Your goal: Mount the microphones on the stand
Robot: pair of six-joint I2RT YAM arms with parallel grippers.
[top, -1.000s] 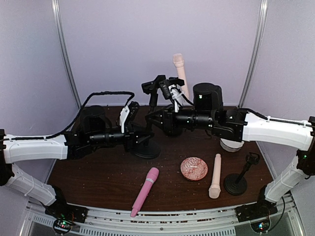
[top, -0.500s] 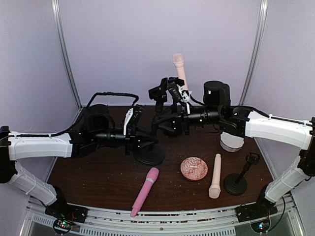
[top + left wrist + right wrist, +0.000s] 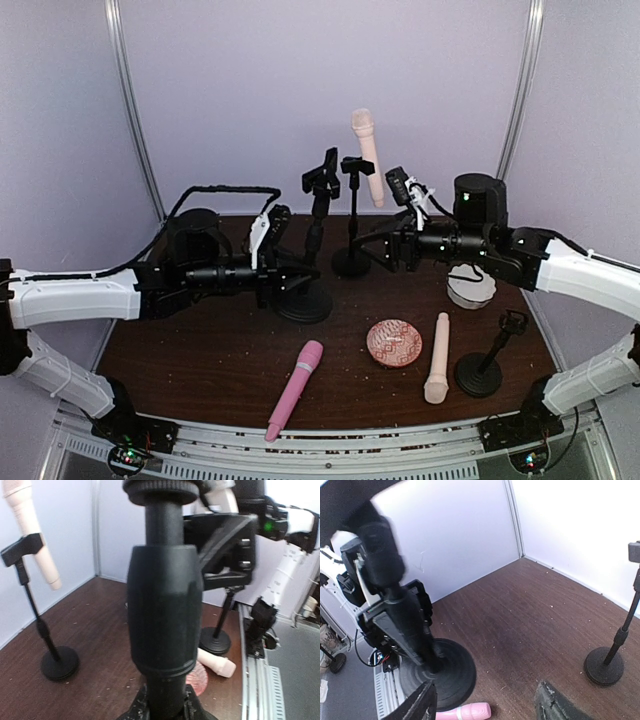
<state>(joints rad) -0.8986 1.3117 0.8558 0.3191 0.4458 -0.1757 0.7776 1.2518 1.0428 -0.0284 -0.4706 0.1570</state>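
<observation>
The left gripper (image 3: 290, 281) is clenched around the lower pole of the front stand (image 3: 305, 305). In the left wrist view that pole (image 3: 164, 615) fills the middle of the picture and runs down between the gripper's fingers. The stand is held up off the bench (image 3: 200, 350), its round base just beneath the gripper and its clip high above it.

The right gripper (image 3: 397, 243) is released. In the right wrist view its two fingers (image 3: 422, 705) sit wide apart with nothing held between them. It hangs above the bench, touching nothing.

Just to the left of the right gripper, between the two grippers and a little farther back, is the back stand (image 3: 352, 262). One peach microphone (image 3: 366, 155) sits in its clip, head up and tilted, well above both grippers. From the left wrist this clipped microphone (image 3: 32, 535) shows up on the left.

The pink microphone (image 3: 294, 389) lies flat on the bench, towards the near edge from the left gripper and well apart from it. Its end (image 3: 465, 711) shows at the bottom of the right wrist view, beside the front stand's base.

The second peach microphone (image 3: 437, 357) lies flat, towards the near edge from the right gripper and slightly to its right. It is between a round patterned dish (image 3: 394, 343) and the right stand (image 3: 482, 368).

A white round object (image 3: 470, 290) sits on the bench under the right arm's wrist.
</observation>
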